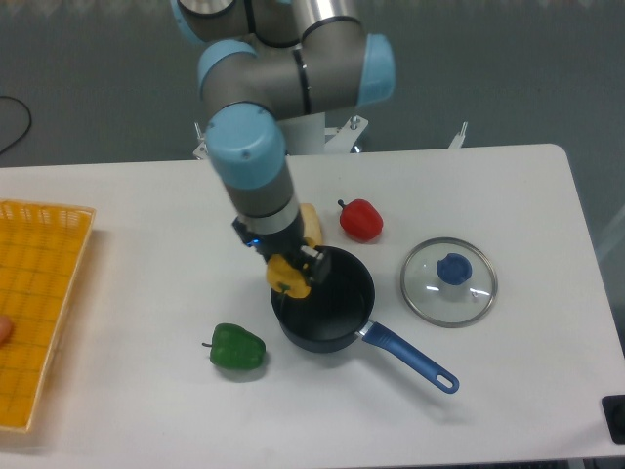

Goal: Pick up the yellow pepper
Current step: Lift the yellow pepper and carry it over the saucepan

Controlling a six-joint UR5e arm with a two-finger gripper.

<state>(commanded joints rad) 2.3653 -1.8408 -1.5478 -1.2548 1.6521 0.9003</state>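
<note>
End effector (291,274) gripping yellow pepper (288,276), orientation unclear

The end effector (291,273) grips the shiny yellow pepper (288,274) over the dark round pot's (337,318) rim (left side).

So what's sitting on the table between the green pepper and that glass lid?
In the camera view, the dark pot with its blue handle lies between the green pepper and the glass lid.
</note>
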